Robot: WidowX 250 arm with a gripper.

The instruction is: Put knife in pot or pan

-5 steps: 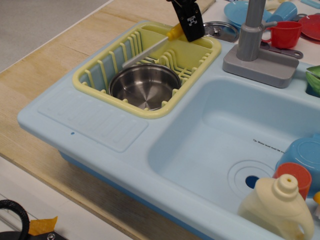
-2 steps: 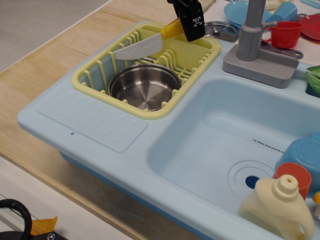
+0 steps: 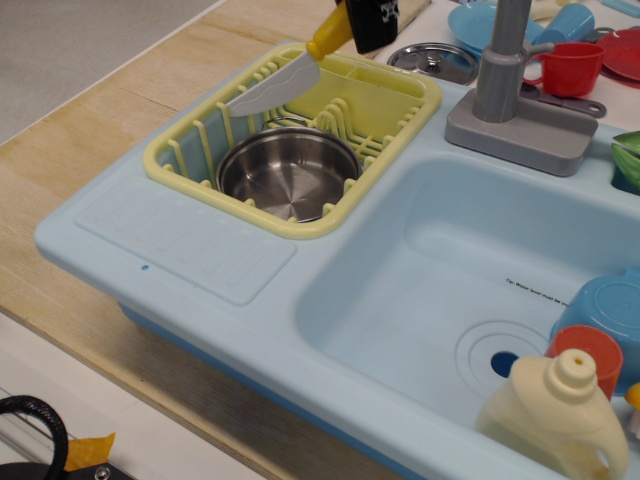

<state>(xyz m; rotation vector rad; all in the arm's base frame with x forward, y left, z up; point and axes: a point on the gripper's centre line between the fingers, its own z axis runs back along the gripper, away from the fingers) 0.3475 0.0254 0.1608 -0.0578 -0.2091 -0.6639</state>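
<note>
small black print on the sink basin is unreadable.

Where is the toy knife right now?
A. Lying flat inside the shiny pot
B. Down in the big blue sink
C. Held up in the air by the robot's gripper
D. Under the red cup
C: the gripper grips the knife by its yellow handle, blade slanting above the pot, which holds nothing.

1. From my feed the knife has a yellow handle and a white blade.
2. The pot is shiny silver steel.
3. The rack around it is pale yellow.
4. I see a light blue sink on a light wood worktop.
5. The hand is black with a bit of white pattern.
6. The faucet is grey, the cup red, the bottle cream.
</note>
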